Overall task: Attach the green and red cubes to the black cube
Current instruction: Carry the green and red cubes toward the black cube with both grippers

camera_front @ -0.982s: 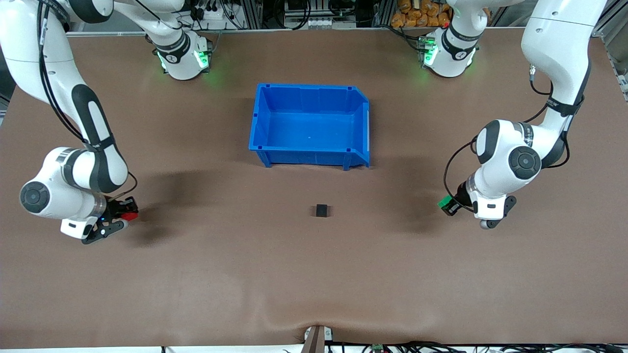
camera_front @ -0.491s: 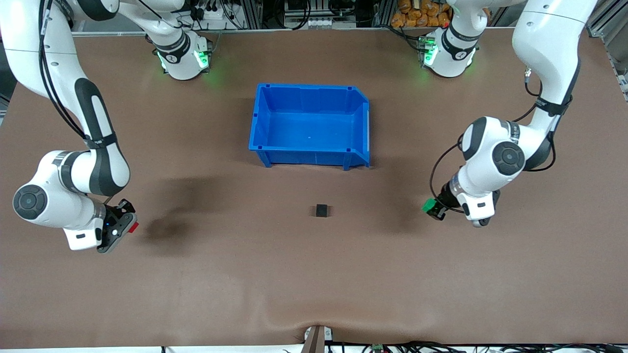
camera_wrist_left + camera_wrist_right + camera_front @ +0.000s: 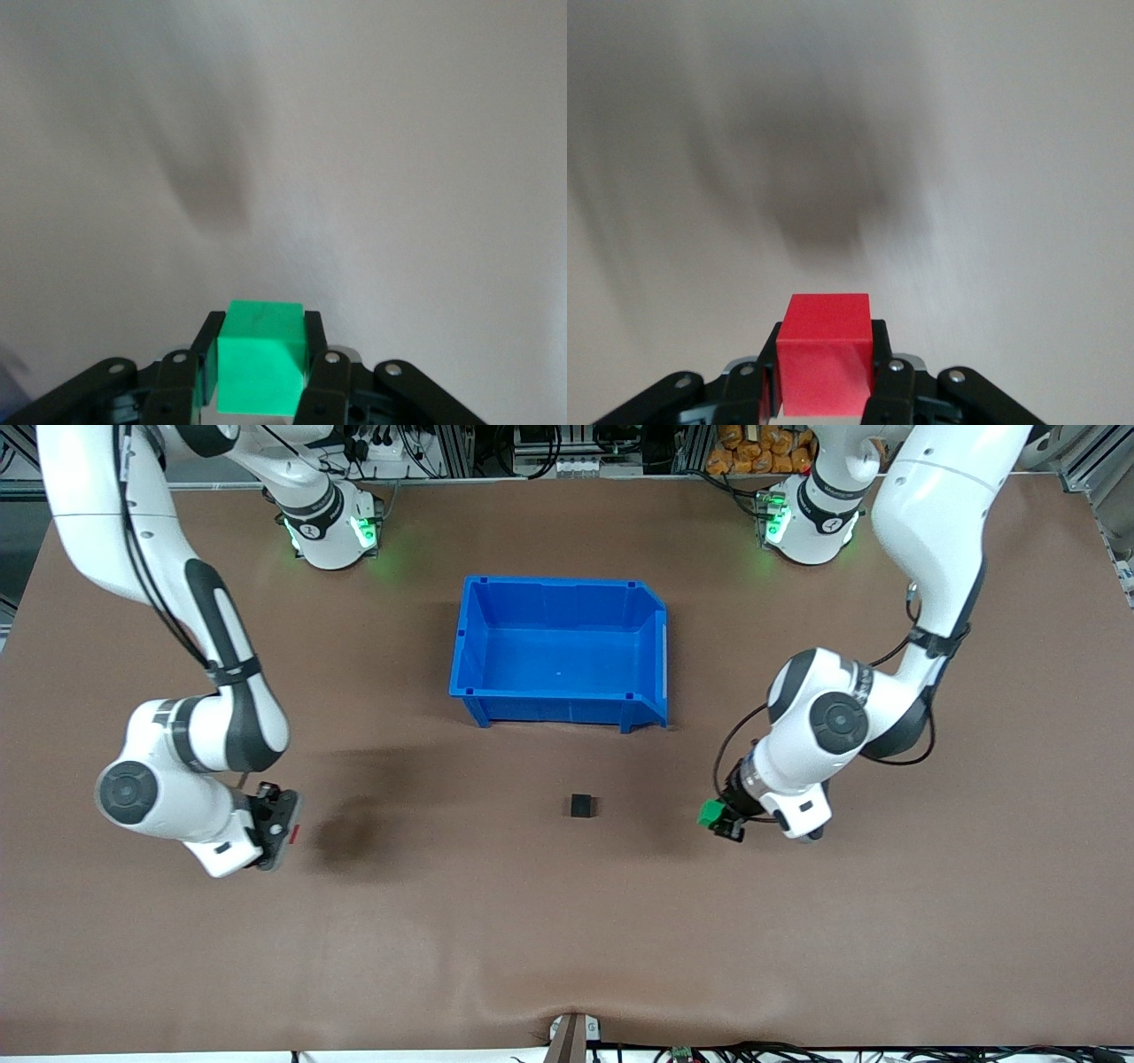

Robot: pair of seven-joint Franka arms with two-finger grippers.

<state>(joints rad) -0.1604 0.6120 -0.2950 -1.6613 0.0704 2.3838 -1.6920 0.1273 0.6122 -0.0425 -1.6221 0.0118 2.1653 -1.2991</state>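
Observation:
The black cube [image 3: 582, 806] rests alone on the brown table, nearer to the front camera than the blue bin. My left gripper [image 3: 719, 820] hangs above the table toward the left arm's end from the black cube, shut on the green cube [image 3: 710, 813]. Its wrist view shows the green cube [image 3: 261, 357] clamped between both black fingers [image 3: 205, 359]. My right gripper [image 3: 285, 828] hovers over the table toward the right arm's end, shut on the red cube [image 3: 294, 832], of which only a sliver shows there. In the right wrist view the red cube [image 3: 825, 366] fills the gap between the fingers [image 3: 766, 376].
An empty blue bin [image 3: 472, 634] stands in the middle of the table, farther from the front camera than the black cube. Both arm bases [image 3: 330, 527] sit along the table's far edge. Brown table surface surrounds the black cube.
Both arms have carried their cubes inward toward the black cube. The left gripper with the green cube moved furthest; the right gripper turned so the red cube is mostly hidden.

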